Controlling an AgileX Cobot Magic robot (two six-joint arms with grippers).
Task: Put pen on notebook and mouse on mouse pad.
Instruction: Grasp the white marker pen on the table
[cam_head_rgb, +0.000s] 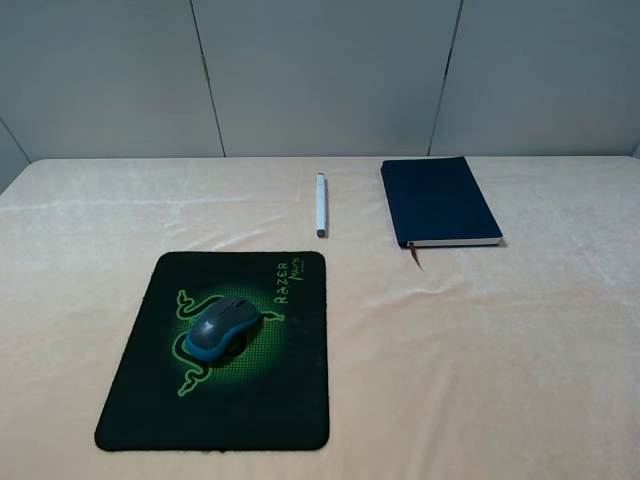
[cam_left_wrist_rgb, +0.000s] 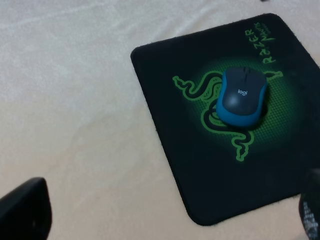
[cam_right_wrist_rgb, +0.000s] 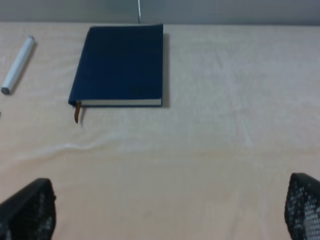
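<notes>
Sitting over the green three-snake emblem of the large black rectangular mouse pad (cam_head_rgb: 250, 410), the small rounded mouse (cam_head_rgb: 220, 328), dark grey on top with teal-blue sides, rests near the pad's middle. Green "Razer" lettering runs along one edge of the pad, which lies flat on the pale peach cloth-covered bench (cam_head_rgb: 500, 360), on the left-arm side of the high view.

Farther back, the slim white cylindrical pen (cam_head_rgb: 321, 205) lies on the bare cloth with its small dark tip toward the near side. It is apart from the rectangular dark navy hardcover notebook (cam_head_rgb: 438, 198), which lies closed to its right with a strip of cloth between them. White page edges show along the notebook's near edge, and a thin brown ribbon bookmark (cam_head_rgb: 416, 255) trails onto the cloth.

The left fingers (cam_left_wrist_rgb: 25, 212) show as dark tips spread wide with nothing between them; one tip is blurred and seems to hang over the pad's corner. The right fingers (cam_right_wrist_rgb: 27, 212) likewise stand wide apart and empty, well short of the notebook and pen.
</notes>
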